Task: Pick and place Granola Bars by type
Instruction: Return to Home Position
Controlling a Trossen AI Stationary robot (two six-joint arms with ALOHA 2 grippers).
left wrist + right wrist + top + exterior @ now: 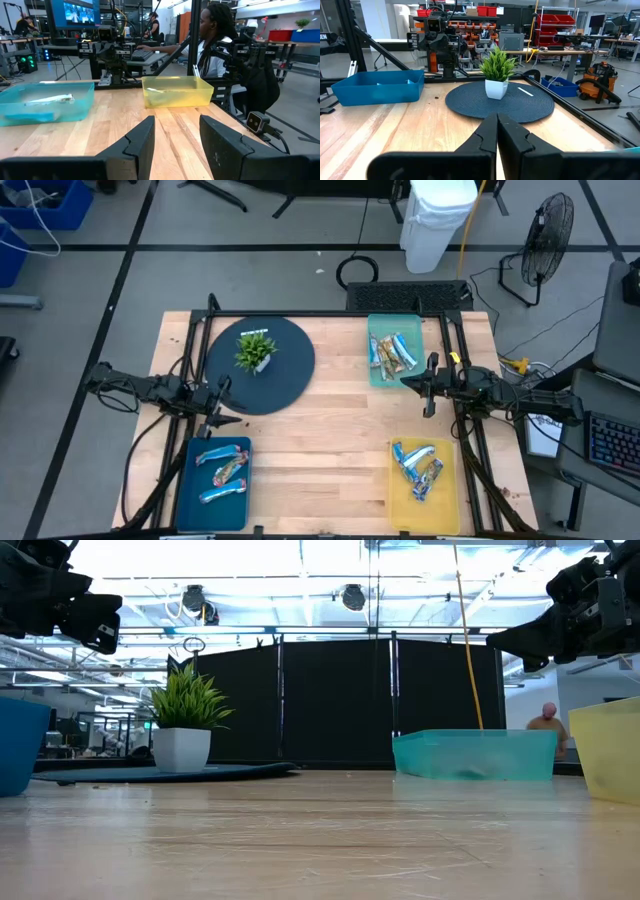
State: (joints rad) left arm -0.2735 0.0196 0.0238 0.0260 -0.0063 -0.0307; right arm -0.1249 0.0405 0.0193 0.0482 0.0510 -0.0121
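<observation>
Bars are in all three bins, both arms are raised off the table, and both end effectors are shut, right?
Not quite. The left end effector is open: the left wrist view shows a gap between its fingers. Only the right end effector is shut. Bars lie in the blue bin, teal bin and yellow bin, both arms raised.

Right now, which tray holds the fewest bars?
The blue tray, on the left arm's side: three bars lying apart; the teal tray and yellow tray hold denser piles.
</observation>
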